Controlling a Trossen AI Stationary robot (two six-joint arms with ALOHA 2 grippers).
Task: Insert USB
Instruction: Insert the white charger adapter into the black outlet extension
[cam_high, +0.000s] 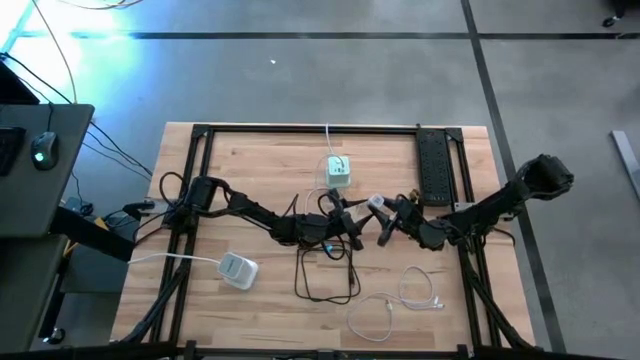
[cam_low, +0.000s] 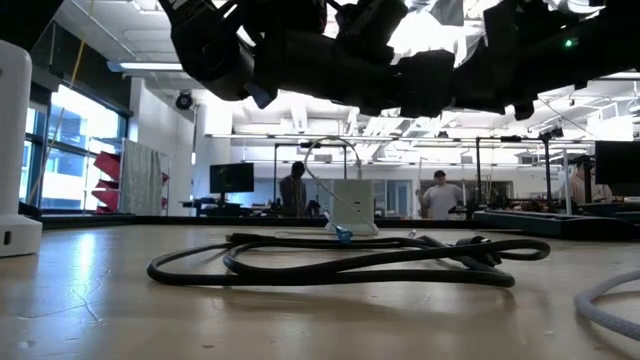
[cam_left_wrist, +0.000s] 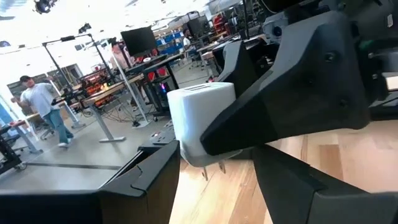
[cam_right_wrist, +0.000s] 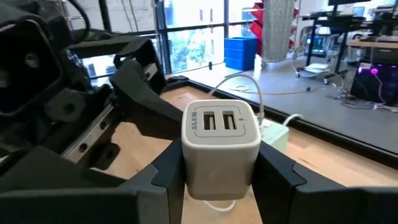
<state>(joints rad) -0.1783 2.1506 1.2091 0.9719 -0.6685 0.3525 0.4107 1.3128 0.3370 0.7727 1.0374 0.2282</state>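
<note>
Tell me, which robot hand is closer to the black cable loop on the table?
Left. The left gripper is a little closer to the black cable loop; the right gripper, holding the white charger, is right next to the left one.

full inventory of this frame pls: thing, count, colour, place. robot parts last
USB charger block: 1, white, two ports, held above table centre in right gripper
Power adapter: 1, pale green, far centre of table, white cord attached
Power strip: 1, black, far right of table
Black cable: 1, looped, near centre
White cable: 1, loose, near right
White adapter: 1, near left, white cord attached
Table: 1, light wood
Left gripper: dark, open, at centre beside the block
Right gripper: dark, clamped on the block
</note>
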